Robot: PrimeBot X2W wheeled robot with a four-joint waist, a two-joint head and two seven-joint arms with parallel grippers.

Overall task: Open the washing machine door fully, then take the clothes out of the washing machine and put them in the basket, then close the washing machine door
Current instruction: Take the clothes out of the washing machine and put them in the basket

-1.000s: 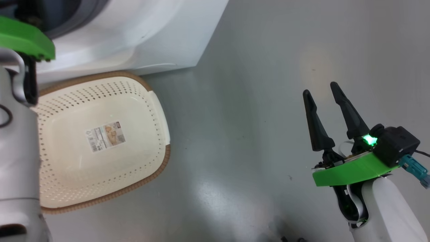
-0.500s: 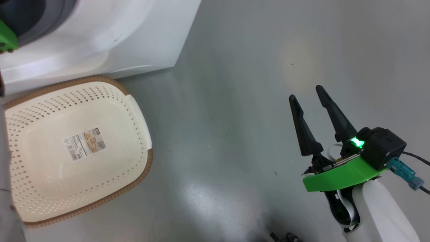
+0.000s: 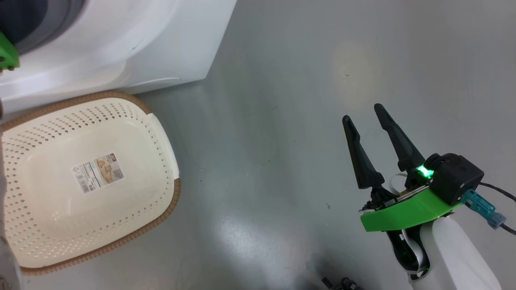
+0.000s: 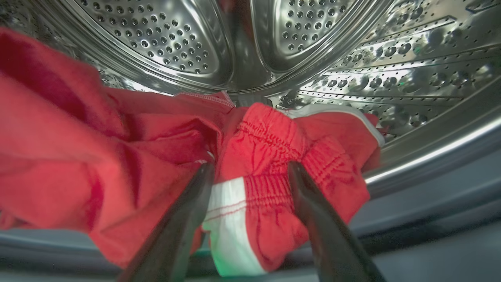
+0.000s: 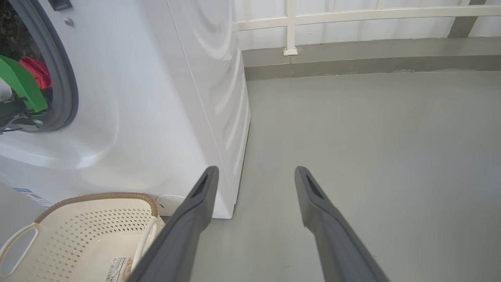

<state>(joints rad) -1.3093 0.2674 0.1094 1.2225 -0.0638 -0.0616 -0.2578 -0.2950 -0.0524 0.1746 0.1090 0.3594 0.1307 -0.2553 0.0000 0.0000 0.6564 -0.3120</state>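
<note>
Two claws, both spread wide, neither holding anything. Starting at the left claw (image 4: pixel 250 166): deep in the drum (image 4: pixel 176 39), straddling with its fingers (image 4: pixel 184 219) a gathered red-and-white fold of the clothes (image 4: pixel 117 156); contact with the cloth hard to tell.

From that claw, in its wrist view:
- Fold dead ahead at 12 o'clock, right in the gap.
- Bulk of the bundle spilling off to 9 and 10 o'clock.
- Smaller lobe with white trim toward 2 o'clock.
- Long axis of the bundle roughly 9 to 3, across the line of the fingers.
- Low in the drum, close behind the lip at 6 o'clock.

Likely to catch the middle fold, not the whole heap, with a straight squeeze.

Farther out, the right claw (image 3: pixel 362 112): idle over bare floor (image 3: pixel 282 100), at 3 to 4 o'clock in the head view, well apart from the washer (image 3: pixel 141 44) at 10 to 11. Basket (image 3: pixel 175 193) at 8 to 9 o'clock there, just beside the washer's foot, holding no clothes yet.

Left arm plainly the nearer. Judged to be at the grasp step: shut on the fold, draw back toward 6 o'clock, then down to the basket. Possible snag, as a guess: loose end at 9 o'clock dragging on the seal (image 5: pixel 68 86).
</note>
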